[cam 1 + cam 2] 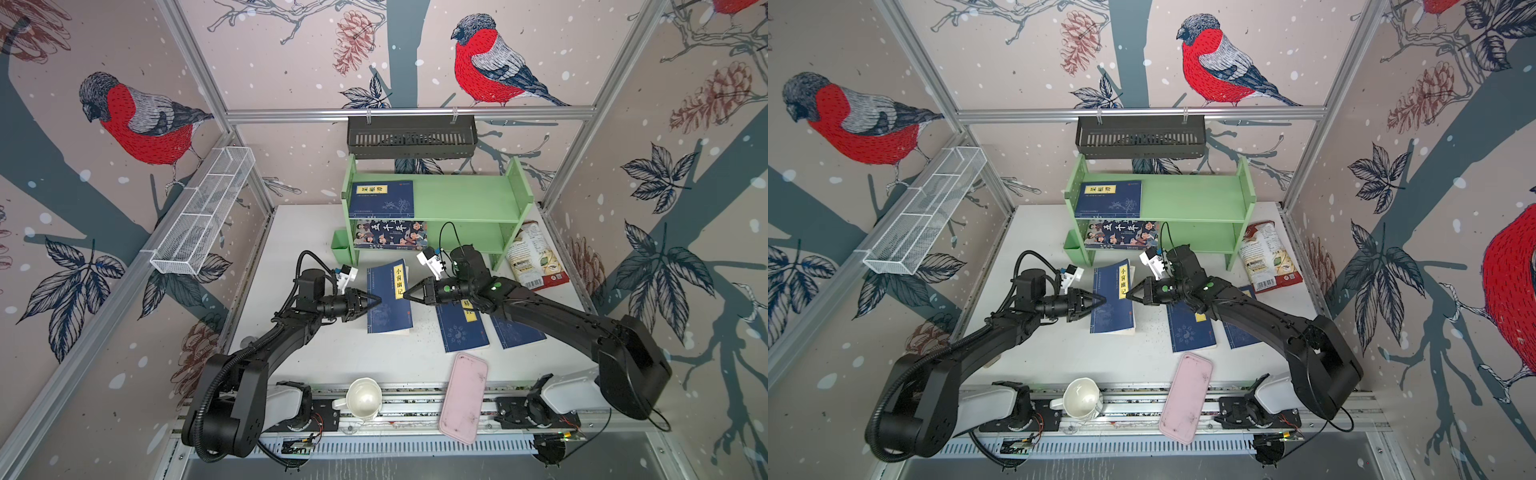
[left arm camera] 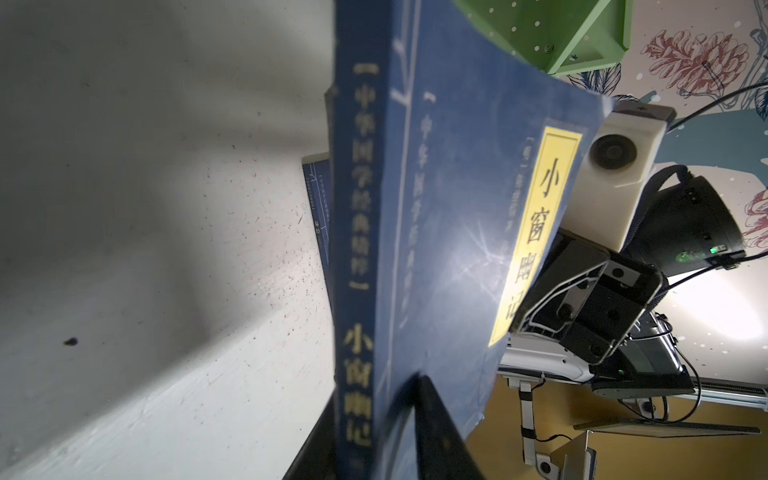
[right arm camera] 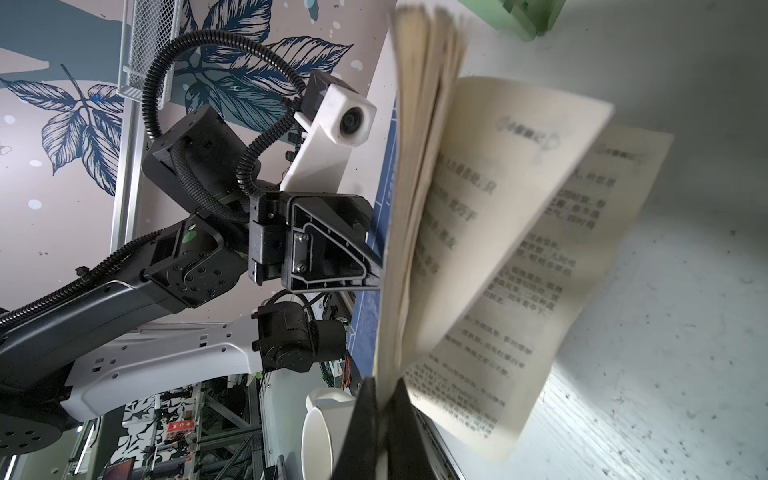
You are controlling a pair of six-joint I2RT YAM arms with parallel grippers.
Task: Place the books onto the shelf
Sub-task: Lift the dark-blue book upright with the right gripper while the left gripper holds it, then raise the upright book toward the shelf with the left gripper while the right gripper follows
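A navy book with a yellow label hangs tilted above the table, held from both sides. My left gripper is shut on its spine edge. Opposite it, my right gripper is shut on the page edge, where loose pages fan open. The green shelf stands behind, with a navy book lying on its top tier and a cartoon-cover book on the lower tier. Two more navy books lie flat on the table, partly under the right arm.
A pink tray and a white mug sit at the front edge. A snack bag leans by the shelf's right side, and a small green box stands at its left. A black basket and a white wire basket hang on the frame.
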